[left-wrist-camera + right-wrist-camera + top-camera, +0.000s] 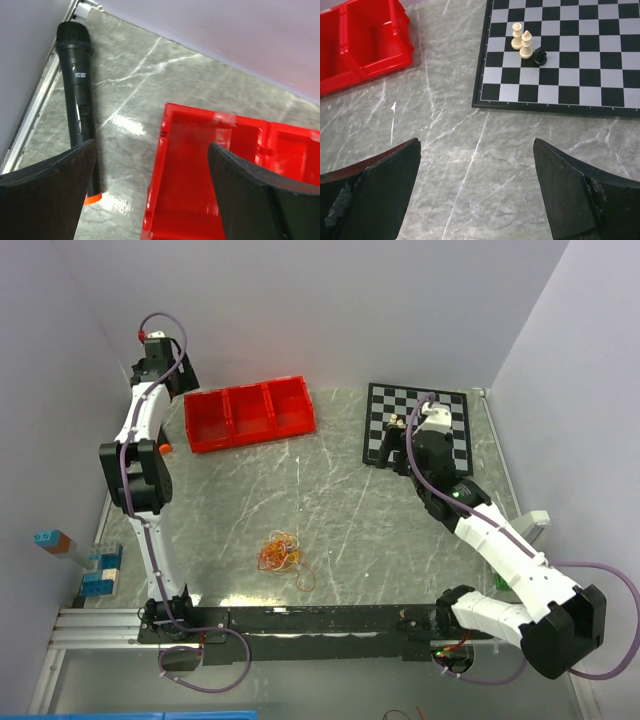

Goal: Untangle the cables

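1. Though we looked for writing, we find only a small pale mark on the barrel of the black microphone (77, 90), too small to read.
2. We see the cables (282, 554) as one small loopy clump of thin orange, yellow and reddish strands, with one loose strand trailing toward the near right.
3. We place that clump on the grey marbled table (350, 530), toward its near edge, roughly midway between the two arm bases and well apart from both grippers.
4. We see the left arm reaching up the left side to the far corner. The left gripper (151, 150) hangs there with its jaws spread wide and nothing between them, over the left end of the red tray (248, 413) and just beside the microphone.
5. We count three compartments in the tray, and those we can see into hold nothing.
6. We see the right arm bent across the right side. The right gripper (476, 142) is likewise wide apart and empty, above bare table just short of the near edge of the chessboard (418, 425).
7. We note two white pieces (522, 40) and one black piece (540, 56) standing close together on the board.
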Controlling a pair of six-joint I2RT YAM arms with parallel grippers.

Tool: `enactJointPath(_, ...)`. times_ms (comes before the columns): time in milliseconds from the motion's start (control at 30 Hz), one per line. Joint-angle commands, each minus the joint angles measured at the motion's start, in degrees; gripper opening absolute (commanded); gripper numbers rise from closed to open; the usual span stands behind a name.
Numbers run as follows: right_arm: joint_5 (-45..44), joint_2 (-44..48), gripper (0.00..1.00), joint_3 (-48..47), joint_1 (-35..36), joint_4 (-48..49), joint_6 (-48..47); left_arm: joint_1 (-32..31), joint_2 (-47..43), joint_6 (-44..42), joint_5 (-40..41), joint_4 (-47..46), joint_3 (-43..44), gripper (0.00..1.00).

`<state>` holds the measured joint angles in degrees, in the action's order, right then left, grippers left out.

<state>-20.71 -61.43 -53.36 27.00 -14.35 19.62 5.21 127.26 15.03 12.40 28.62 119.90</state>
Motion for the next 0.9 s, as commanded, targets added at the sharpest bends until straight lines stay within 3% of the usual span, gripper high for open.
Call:
enactJointPath(0, -0.91, 2.01, 1.0, 1.07, 0.86, 1.87, -0.19, -0.12, -0.34, 1.58, 3.15, 1.26, 1.49, 0.97)
enactJointPath(100, -1.09, 2.28, 0.98, 1.07, 1.21, 1.25, -0.02, -0.12, -3.5, 2.29, 3.42, 1.52, -3.42, 0.98)
enactJointPath(200, -0.91, 2.98, 0.97, 1.86, 1.38, 1.69, 0.42, -0.38, -5.27, 2.37, 2.89, 2.66, -8.0, 0.91)
enactJointPath(333, -0.56, 2.54, 0.96, 2.12, 1.65, 1.34, 0.95, -0.38, -3.78, 3.34, 2.63, 7.4, -8.01, 0.88)
enactJointPath(633, -0.91, 4.82, 0.93, 3.7, 2.44, 1.52, 1.12, -0.64, -2.02, 3.87, 0.87, 6.8, -9.51, 0.8)
enactJointPath(867, -0.3, 6.32, 0.86, 5.29, 2.61, 2.48, 1.65, -1.08, -1.93, 2.91, 0.08, 3.99, -14.07, 0.48)
